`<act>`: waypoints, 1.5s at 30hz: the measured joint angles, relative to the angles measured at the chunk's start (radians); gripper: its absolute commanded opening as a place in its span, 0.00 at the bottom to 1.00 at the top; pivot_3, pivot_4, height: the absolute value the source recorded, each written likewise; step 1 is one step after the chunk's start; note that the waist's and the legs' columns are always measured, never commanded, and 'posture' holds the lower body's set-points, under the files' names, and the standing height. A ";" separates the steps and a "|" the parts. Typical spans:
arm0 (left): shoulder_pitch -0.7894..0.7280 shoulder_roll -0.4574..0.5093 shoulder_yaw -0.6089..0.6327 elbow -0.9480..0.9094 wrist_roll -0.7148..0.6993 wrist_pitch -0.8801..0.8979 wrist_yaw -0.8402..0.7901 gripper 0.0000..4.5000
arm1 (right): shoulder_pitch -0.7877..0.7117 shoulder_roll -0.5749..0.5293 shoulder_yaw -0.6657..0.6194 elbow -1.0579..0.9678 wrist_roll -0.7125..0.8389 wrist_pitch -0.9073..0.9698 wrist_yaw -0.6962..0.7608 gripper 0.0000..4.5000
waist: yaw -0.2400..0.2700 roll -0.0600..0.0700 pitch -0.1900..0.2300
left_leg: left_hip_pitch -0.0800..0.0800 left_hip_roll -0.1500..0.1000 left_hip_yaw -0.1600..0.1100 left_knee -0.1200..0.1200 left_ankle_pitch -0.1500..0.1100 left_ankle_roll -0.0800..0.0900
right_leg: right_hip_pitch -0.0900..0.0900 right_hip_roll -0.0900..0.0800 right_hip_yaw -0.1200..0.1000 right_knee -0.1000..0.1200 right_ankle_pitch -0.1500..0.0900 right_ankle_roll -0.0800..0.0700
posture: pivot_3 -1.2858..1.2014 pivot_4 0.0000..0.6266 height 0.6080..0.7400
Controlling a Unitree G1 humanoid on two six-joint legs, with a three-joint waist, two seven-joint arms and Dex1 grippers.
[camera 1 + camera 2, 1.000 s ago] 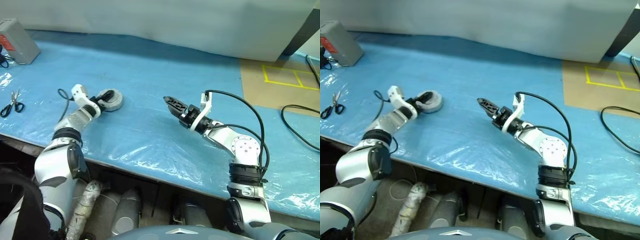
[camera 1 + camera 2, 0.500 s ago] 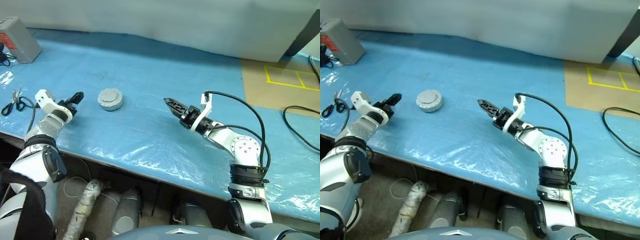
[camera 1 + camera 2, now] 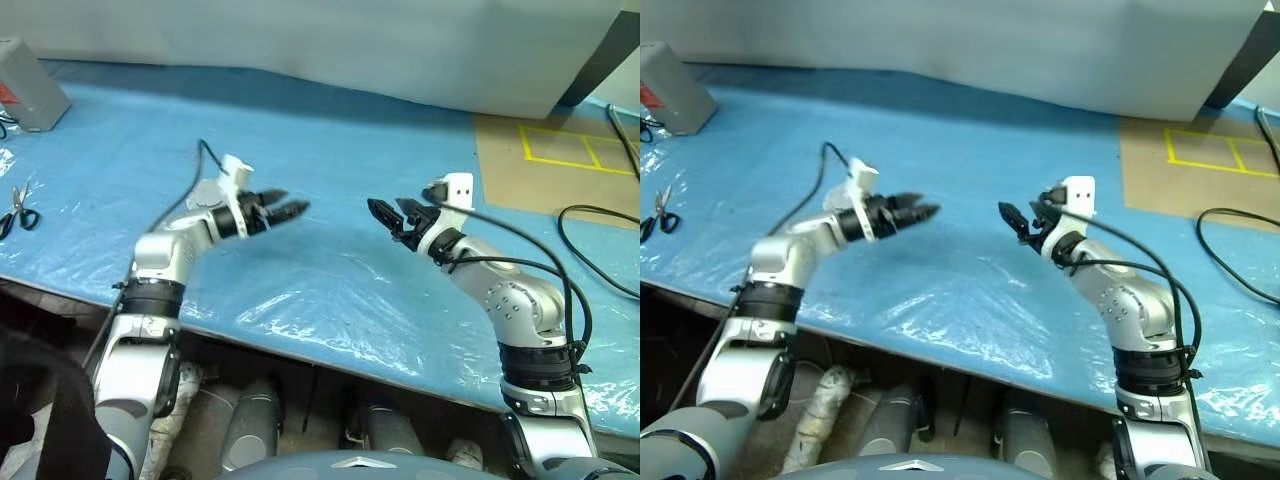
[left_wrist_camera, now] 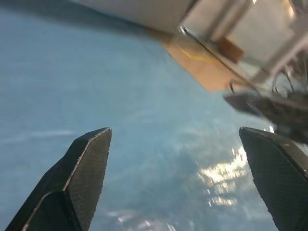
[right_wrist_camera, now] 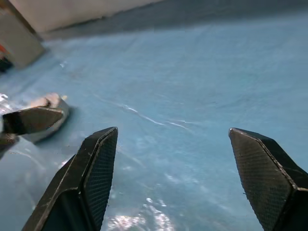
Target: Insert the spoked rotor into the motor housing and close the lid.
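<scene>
The silver-grey lid [image 5: 50,101] lies on the blue sheet, partly behind one dark finger of my left gripper in the right wrist view. In the eye views my left wrist partly covers it. The motor housing under it and the spoked rotor are hidden. My left gripper [image 3: 288,208] hovers open and empty over the middle of the table, pointing right. My right gripper [image 3: 387,212] faces it from a short gap away, open and empty too; it shows blurred in the left wrist view [image 4: 269,107]. Both sets of fingers [image 4: 82,178] [image 5: 91,183] stand wide apart.
The table's blue plastic sheet [image 3: 330,150] is wrinkled near the front edge. A grey box [image 3: 25,95] and scissors [image 3: 15,215] sit at the far left. A brown board with yellow tape [image 3: 560,160] and black cables [image 3: 600,215] lie at the right.
My left gripper left the lid, drew back to the left, then swung right past it to the table's middle. My right gripper rolled and shifted a little right. Both stayed open.
</scene>
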 measured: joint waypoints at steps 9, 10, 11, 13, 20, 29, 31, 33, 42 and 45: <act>0.071 0.003 -0.131 -0.069 0.159 -0.242 -0.038 0.99 | 0.045 0.018 0.069 -0.021 -0.227 -0.098 -0.009 0.86 | 0.004 0.001 0.000 | 0.003 0.000 0.000 0.004 -0.003 0.000 | 0.005 0.000 0.000 -0.001 -0.001 -0.003 | 0.52 0.24 1.00; 0.070 -0.007 -0.130 -0.076 0.159 -0.242 -0.034 0.99 | 0.044 0.023 0.080 -0.020 -0.246 -0.106 -0.007 0.86 | 0.003 0.001 0.000 | 0.003 0.000 0.000 0.004 -0.003 0.000 | 0.005 0.000 0.000 -0.001 -0.001 -0.003 | 0.52 0.24 1.00; 0.068 -0.015 -0.130 -0.079 0.159 -0.242 -0.030 0.99 | 0.043 0.027 0.087 -0.019 -0.258 -0.112 -0.006 0.86 | 0.002 0.001 0.000 | 0.003 0.000 0.000 0.004 -0.003 0.000 | 0.005 0.000 0.000 -0.001 -0.001 -0.003 | 0.52 0.24 1.00; 0.065 -0.029 -0.117 -0.080 0.157 -0.241 -0.008 0.99 | 0.033 0.044 0.096 -0.013 -0.286 -0.120 -0.003 0.86 | 0.001 0.001 0.000 | 0.003 0.000 0.000 0.004 -0.002 0.001 | 0.004 0.000 0.000 0.000 -0.001 -0.003 | 0.52 0.24 1.00; 0.060 -0.028 -0.080 -0.121 0.147 -0.260 0.015 0.99 | 0.020 0.060 0.142 0.019 -0.391 -0.160 0.022 0.86 | 0.000 0.001 0.000 | 0.002 0.000 0.000 0.004 -0.001 0.003 | 0.004 0.000 0.000 0.000 -0.001 -0.003 | 0.52 0.24 1.00; 0.062 -0.044 -0.031 -0.123 0.137 -0.276 0.062 0.99 | -0.024 0.110 0.171 0.102 -0.487 -0.200 0.033 0.86 | -0.001 0.001 0.001 | 0.003 0.000 0.000 0.006 -0.003 0.005 | 0.004 0.000 0.000 0.001 0.000 -0.004 | 0.52 0.24 1.00; 0.062 -0.038 -0.033 -0.122 0.146 -0.283 0.062 0.99 | -0.041 0.122 0.177 0.126 -0.497 -0.208 0.040 0.86 | -0.001 0.001 0.001 | 0.002 0.000 0.000 0.006 -0.003 0.006 | 0.004 0.000 0.000 0.001 0.000 -0.004 | 0.52 0.24 1.00; 0.064 -0.038 -0.033 -0.123 0.144 -0.283 0.061 0.99 | -0.052 0.129 0.177 0.140 -0.503 -0.215 0.045 0.86 | -0.001 0.001 0.001 | 0.002 0.000 0.000 0.006 -0.003 0.006 | 0.004 0.000 0.000 0.001 0.000 -0.004 | 0.52 0.24 1.00; 0.058 -0.030 -0.033 -0.122 0.144 -0.269 0.058 0.99 | -0.059 0.159 0.165 0.175 -0.517 -0.244 0.060 0.86 | -0.001 0.001 0.001 | 0.002 0.000 0.000 0.006 -0.003 0.006 | 0.004 0.000 0.000 0.002 0.000 -0.004 | 0.52 0.24 1.00; 0.048 -0.032 -0.034 -0.123 0.144 -0.269 0.053 0.99 | -0.062 0.160 0.163 0.177 -0.521 -0.245 0.060 0.86 | -0.001 0.001 0.001 | 0.002 0.000 0.000 0.007 -0.003 0.006 | 0.004 0.000 0.000 0.002 0.000 -0.004 | 0.52 0.24 1.00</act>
